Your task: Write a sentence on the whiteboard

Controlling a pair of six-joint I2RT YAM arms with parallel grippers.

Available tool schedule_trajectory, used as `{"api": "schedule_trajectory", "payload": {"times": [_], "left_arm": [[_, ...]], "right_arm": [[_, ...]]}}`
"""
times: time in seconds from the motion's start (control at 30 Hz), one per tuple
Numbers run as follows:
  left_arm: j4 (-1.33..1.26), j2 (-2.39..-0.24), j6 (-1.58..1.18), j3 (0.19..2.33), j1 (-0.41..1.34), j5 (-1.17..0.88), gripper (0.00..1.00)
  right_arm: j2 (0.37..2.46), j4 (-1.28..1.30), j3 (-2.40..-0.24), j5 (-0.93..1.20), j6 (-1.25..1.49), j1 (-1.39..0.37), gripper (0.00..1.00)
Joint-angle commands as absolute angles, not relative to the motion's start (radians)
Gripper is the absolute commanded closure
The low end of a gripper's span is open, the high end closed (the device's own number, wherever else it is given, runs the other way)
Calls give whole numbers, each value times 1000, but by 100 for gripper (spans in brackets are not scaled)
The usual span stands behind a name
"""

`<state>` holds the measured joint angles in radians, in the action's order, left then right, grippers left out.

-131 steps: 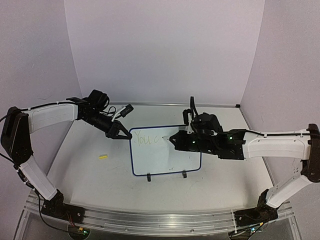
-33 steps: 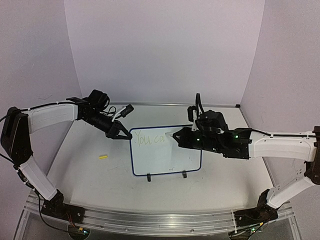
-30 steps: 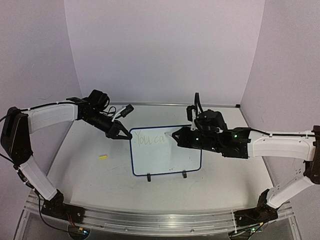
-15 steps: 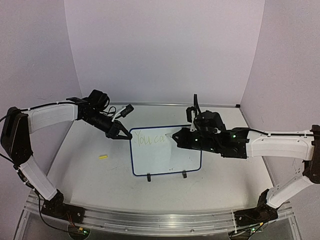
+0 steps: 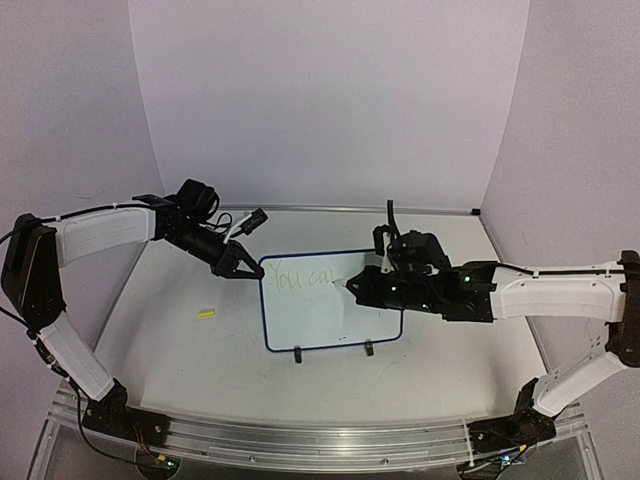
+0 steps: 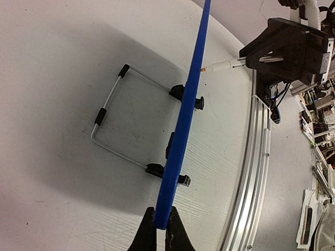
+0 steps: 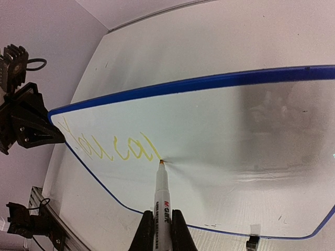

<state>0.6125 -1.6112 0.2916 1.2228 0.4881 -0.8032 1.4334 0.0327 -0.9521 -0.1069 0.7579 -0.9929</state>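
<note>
At the upper-left corner of the whiteboard [image 5: 322,322], my left gripper [image 5: 240,271] is clenched on the frame: light, tippy board. Right gripper [image 7: 157,226] grasps the marker [image 7: 161,194]; glossy face, press lightly.

Left fingers [image 6: 147,235] clamped; right fingers [image 7: 141,235] apparently clamped

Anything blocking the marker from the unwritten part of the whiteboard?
Nothing visible. The marker tip touches the whiteboard just past the sentence's last stroke; the surface beyond is bare. The left gripper clamps a corner.
</note>
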Motion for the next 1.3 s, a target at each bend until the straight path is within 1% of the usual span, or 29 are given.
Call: {"api": "schedule_trajectory", "payload": {"times": [0.0, 0.53, 0.73, 1.0, 1.27], "left_arm": [[656, -1594, 321, 1241, 497, -733, 100], [655, -1592, 322, 1241, 499, -733, 100], [657, -1590, 321, 1240, 500, -735, 100], [657, -1590, 321, 1239, 500, -733, 100], [657, -1590, 321, 1241, 502, -733, 100]], "right_arm": [[1423, 53, -950, -146, 764, -987, 100], [1410, 11, -1029, -196, 721, -988, 100], [1426, 11, -1029, -197, 725, -987, 100], [1394, 29, -1001, -247, 751, -987, 100], [1376, 53, -971, -252, 773, -987, 100]]}}
